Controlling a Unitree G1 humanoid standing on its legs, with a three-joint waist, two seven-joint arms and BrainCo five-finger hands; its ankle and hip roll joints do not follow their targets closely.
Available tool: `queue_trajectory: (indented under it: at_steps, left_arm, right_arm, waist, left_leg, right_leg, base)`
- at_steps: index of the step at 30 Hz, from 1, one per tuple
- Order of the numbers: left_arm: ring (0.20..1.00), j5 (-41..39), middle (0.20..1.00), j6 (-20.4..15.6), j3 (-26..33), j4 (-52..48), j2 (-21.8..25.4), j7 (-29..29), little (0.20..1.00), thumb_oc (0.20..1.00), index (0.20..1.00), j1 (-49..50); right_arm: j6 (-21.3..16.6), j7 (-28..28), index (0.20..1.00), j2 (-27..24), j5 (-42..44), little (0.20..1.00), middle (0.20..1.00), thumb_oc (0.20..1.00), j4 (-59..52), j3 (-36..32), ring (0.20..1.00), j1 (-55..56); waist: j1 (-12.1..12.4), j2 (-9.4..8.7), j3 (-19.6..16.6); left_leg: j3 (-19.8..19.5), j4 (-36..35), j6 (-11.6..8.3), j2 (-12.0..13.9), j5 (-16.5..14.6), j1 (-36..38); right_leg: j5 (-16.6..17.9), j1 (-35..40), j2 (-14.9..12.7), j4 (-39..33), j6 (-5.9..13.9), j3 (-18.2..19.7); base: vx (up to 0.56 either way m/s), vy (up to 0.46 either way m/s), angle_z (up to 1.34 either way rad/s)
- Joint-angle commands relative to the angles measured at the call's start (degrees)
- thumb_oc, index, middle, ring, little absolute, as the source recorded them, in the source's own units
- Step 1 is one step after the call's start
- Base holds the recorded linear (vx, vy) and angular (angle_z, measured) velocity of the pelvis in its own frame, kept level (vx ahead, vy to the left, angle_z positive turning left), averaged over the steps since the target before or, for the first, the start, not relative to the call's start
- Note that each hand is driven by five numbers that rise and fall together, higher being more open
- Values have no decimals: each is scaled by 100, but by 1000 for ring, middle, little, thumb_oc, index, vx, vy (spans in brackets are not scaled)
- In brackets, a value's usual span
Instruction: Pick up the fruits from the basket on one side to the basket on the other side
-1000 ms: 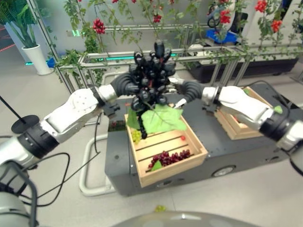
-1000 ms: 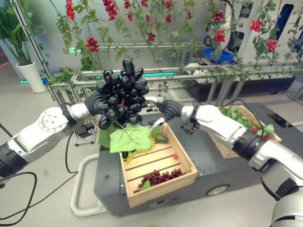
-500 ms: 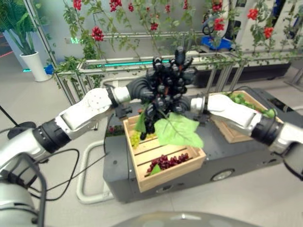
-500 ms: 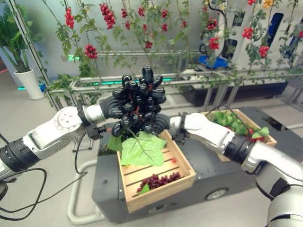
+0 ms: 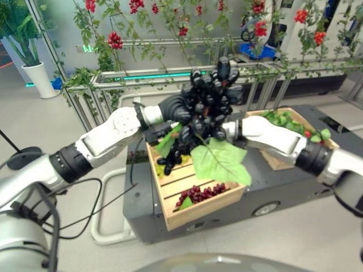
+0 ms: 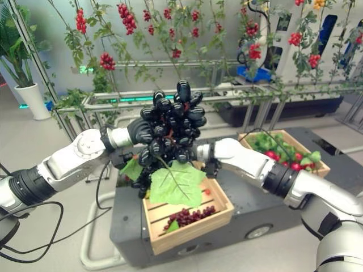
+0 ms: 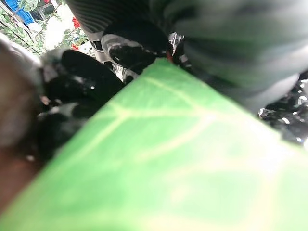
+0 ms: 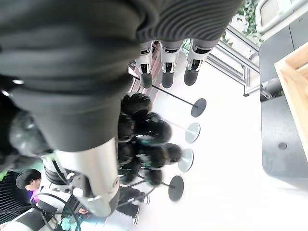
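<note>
Since one second ago, the left arm has shifted the black grape cluster [image 5: 207,102] rightward, above the slatted wooden crate [image 5: 195,187] holding red grapes [image 5: 201,192]. Left hand [image 5: 177,107] grips the glossy cluster; its broad leaf [image 5: 220,161] hangs below. Right hand [image 8: 166,60] sits behind the cluster with fingers straight, holding nothing. Second crate [image 5: 289,122] lies to the right.

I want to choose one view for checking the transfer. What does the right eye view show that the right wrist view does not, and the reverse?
Right eye view: red grapes in the near basket, the big leaf, the far basket. Right wrist view: the right hand with straight fingers, round floor stands, a person. Both: the black grape bunch.
</note>
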Motion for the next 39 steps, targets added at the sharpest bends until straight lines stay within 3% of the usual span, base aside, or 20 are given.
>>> queue_trajectory:
  at_steps: [1,8,13,14,25,39]
  left_arm:
    - [200,-72,200,-210,445,552,-281,80,200,200,200,-378]
    - [200,31,200,-225,686,648,-398,97,200,200,200,-130]
    - [200,87,200,-243,907,836,-531,160,200,200,200,10]
    - [200,98,200,-238,1035,890,-633,186,200,200,200,102]
    - [200,165,200,-275,1308,1044,-811,170,200,200,200,233]
    - [200,285,200,-299,1713,1215,-1215,270,200,200,200,542]
  right_arm:
    - [-277,56,1000,285,546,1000,1000,1000,-446,77,1000,-467]
    - [-206,180,1000,426,756,1000,1000,1000,-522,-50,1000,-315]
    - [-340,42,1000,726,1092,1000,1000,1000,-338,-683,1000,190]
    - [-366,-25,1000,1002,1226,1000,1000,1000,-181,-1051,1000,509]
    - [-346,0,1000,1300,1392,1000,1000,1000,-62,-1500,1000,1023]
    - [-629,-327,1000,2275,1613,1000,1000,1000,184,-2508,1000,2004]
  waist:
    - [12,-247,-133]
    - [24,-236,-138]
    - [15,-209,-137]
    - [19,-190,-127]
    - [10,-156,-139]
    - [-35,-101,-146]
  left_leg:
    - [110,107,175,-344,-262,88]
    - [126,96,172,-334,-253,86]
    - [139,99,181,-329,-252,69]
    - [148,104,188,-330,-254,61]
    - [166,105,198,-335,-251,42]
    - [183,110,216,-351,-254,44]
  right_leg:
    - [20,139,-303,193,723,200]
    - [29,129,-295,173,719,216]
    - [33,114,-297,169,721,231]
    - [39,108,-303,173,722,235]
    - [49,89,-311,170,731,243]
    - [53,70,-312,159,727,257]
  base:
    - [0,0,0]
    - [-3,2,-3]
    - [-1,0,-1]
    - [0,0,0]
    - [0,0,0]
    - [0,0,0]
